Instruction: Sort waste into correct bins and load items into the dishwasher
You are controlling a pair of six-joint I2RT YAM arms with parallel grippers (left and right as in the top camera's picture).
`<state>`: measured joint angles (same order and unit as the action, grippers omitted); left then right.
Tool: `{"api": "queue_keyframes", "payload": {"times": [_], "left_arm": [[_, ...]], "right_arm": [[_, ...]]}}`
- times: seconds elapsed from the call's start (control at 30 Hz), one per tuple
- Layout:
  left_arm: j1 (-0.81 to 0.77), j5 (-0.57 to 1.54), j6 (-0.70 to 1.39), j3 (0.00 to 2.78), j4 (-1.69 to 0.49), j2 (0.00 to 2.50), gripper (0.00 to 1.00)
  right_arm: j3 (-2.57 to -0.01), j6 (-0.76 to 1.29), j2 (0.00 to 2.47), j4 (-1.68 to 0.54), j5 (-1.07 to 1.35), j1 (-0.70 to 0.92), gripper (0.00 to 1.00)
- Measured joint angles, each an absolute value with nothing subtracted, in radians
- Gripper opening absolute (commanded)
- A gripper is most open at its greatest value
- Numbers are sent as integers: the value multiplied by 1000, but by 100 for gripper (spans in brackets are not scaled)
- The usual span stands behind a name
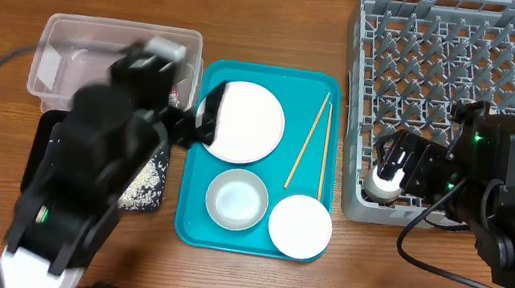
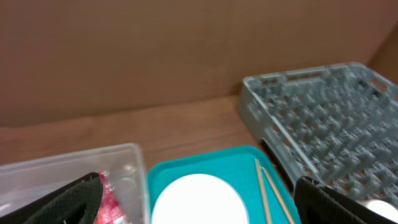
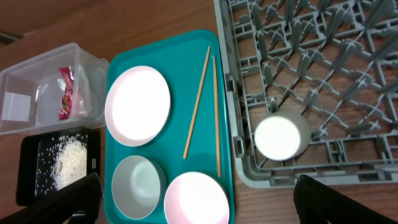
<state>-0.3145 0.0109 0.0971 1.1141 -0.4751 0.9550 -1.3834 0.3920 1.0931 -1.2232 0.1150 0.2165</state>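
Note:
The white plate point(image 1: 245, 122), an upright bowl point(image 1: 236, 200), an upside-down pinkish bowl point(image 1: 299, 226) and two chopsticks point(image 1: 308, 141) lie on the teal tray. The white cup point(image 3: 280, 138) stands in the grey rack point(image 1: 478, 84) at its near left corner. The red-and-white wrapper point(image 3: 65, 93) lies in the clear tub point(image 1: 71, 32). Rice point(image 3: 65, 162) lies in the black tray point(image 3: 28, 155). My left gripper point(image 2: 199, 186) is open and empty above the plate's left side. My right gripper point(image 1: 390, 173) is open and empty above the cup.
The teal tray point(image 1: 198, 171) sits between the two bins on the left and the rack on the right. My left arm point(image 1: 81, 180) covers most of the black tray. A brown cardboard wall point(image 2: 186, 50) stands behind the table.

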Motion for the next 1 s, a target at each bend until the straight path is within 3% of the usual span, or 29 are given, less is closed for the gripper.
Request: {"api": "queue_keyframes", "payload": {"times": [0.2, 0.57, 0.77, 1.0], "left_arm": [[-183, 43, 97, 787, -360, 616, 100], [-161, 58, 97, 246, -90, 96, 100], [-156, 74, 97, 48, 2, 15, 100], [-156, 102, 97, 8, -56, 15, 100]], "right_arm": [[-1384, 392, 1093, -1223, 115, 216, 100], [-1384, 392, 1093, -1223, 115, 216, 100], [-1384, 392, 1093, -1222, 115, 216, 100], [-1384, 392, 1093, -1222, 115, 216, 100]]}}
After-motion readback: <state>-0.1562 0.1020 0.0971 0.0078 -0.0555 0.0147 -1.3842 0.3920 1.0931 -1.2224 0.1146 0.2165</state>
